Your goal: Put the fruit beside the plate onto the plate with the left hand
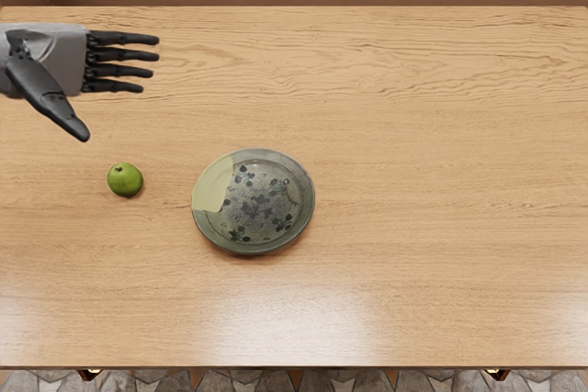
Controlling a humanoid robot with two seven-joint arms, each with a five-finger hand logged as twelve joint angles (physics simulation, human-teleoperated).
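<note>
A small green fruit [125,179] lies on the wooden table, a short way left of the plate and apart from it. The plate [208,192] is round, grey-green with dark speckles, and holds nothing. My left hand [96,71] hovers at the far left, well behind the fruit, with its black fingers [124,55] stretched straight out to the right and its thumb pointing down toward the front. It is open and holds nothing. No right arm shows.
The wooden table [413,135] fills the view, with its far edge against a brown wall at the top and its front edge near the bottom.
</note>
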